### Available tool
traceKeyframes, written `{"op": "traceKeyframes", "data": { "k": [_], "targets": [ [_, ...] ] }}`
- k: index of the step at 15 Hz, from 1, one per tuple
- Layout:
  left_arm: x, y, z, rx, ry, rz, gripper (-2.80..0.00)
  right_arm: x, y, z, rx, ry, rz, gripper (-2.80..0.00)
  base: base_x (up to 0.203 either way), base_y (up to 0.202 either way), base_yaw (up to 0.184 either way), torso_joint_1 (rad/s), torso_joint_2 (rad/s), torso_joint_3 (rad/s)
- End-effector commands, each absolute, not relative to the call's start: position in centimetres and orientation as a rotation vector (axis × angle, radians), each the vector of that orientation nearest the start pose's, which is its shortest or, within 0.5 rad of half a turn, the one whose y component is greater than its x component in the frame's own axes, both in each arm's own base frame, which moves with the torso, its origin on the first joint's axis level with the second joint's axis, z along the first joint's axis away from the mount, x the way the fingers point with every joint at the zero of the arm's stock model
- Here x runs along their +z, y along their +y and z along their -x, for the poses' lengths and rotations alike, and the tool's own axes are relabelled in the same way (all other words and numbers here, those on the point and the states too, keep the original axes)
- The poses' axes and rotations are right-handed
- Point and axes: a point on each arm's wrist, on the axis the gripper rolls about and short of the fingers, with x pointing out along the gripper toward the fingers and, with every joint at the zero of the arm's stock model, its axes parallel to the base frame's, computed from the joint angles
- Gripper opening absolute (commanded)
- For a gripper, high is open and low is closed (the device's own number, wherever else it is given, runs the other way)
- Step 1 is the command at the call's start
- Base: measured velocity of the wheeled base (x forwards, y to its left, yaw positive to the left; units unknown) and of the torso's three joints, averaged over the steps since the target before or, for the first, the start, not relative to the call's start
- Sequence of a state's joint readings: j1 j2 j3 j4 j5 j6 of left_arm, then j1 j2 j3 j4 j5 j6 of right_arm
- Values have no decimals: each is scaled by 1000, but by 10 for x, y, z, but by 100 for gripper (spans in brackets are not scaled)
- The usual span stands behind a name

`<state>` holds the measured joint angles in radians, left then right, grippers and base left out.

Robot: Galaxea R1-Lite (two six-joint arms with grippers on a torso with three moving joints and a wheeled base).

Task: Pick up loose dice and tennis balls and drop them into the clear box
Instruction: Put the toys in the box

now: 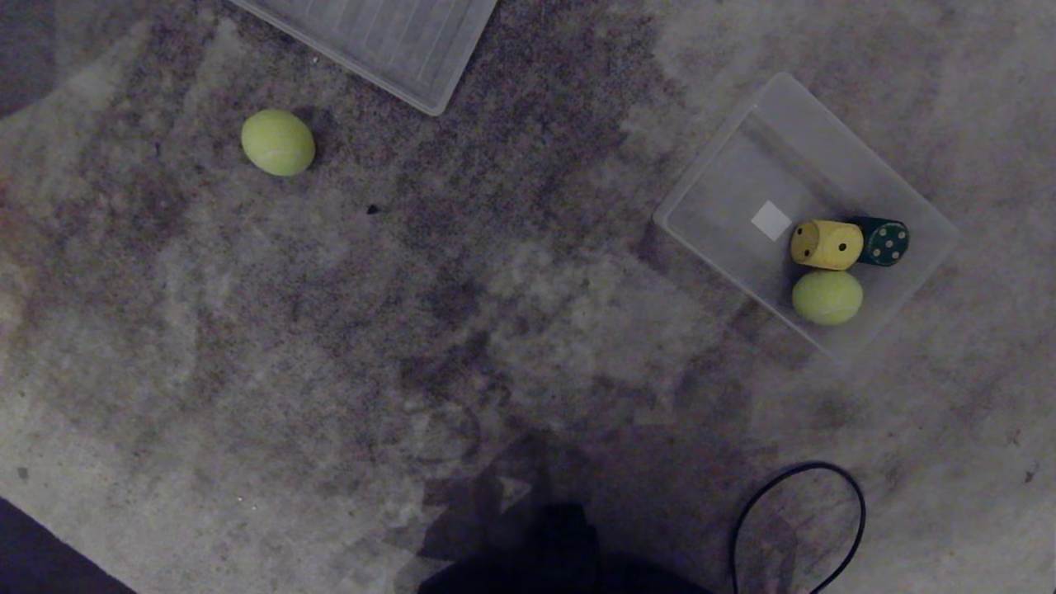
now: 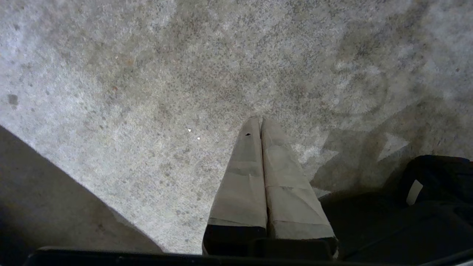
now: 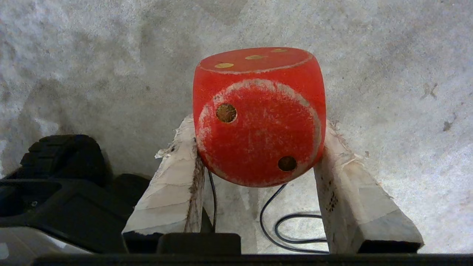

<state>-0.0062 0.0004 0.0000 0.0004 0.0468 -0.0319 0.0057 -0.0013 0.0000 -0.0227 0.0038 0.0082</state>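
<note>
My right gripper [image 3: 259, 125] is shut on a red die [image 3: 258, 114], which its two taped fingers hold by the sides above the carpet. My left gripper [image 2: 261, 122] is shut and empty, with its taped fingers pressed together over bare carpet. Neither gripper shows in the head view. A loose tennis ball [image 1: 278, 142] lies on the carpet at the far left. At the right stands the clear box [image 1: 709, 165]. It holds a yellow die [image 1: 827, 244], a dark green die [image 1: 883, 241] and a second tennis ball [image 1: 827, 297].
A ribbed translucent lid panel [image 1: 379, 41] lies at the far edge, close to the loose ball. A black cable [image 1: 858, 511] loops on the carpet at the near right, beside my dark base [image 1: 536, 553]. The carpet ends at a dark floor strip [image 1: 49, 553], near left.
</note>
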Motion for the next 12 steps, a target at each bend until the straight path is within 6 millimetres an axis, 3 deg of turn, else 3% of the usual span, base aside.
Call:
{"op": "traceKeyframes", "data": {
  "k": [1, 4, 7, 9, 12],
  "targets": [
    [75, 1, 23, 43, 2, 41, -280, 75, 0, 22, 12, -12, 0, -280, 0, 0, 0, 0, 0, 0],
    [75, 1, 23, 43, 2, 41, -280, 77, 0, 23, 3, -23, -7, -280, 0, 0, 0, 0, 0, 0],
    [75, 1, 23, 43, 2, 41, -280, 112, 0, 26, 7, -31, -14, -280, 0, 0, 0, 0, 0, 0],
    [75, 1, 23, 43, 2, 41, -280, 138, 0, 11, 9, 98, -57, -280, 0, 0, 0, 0, 0, 0],
    [75, 1, 23, 43, 2, 41, -280, 157, 1, -30, 8, 289, -132, -280, 0, 0, 0, 0, 0, 0]
  ]
}}
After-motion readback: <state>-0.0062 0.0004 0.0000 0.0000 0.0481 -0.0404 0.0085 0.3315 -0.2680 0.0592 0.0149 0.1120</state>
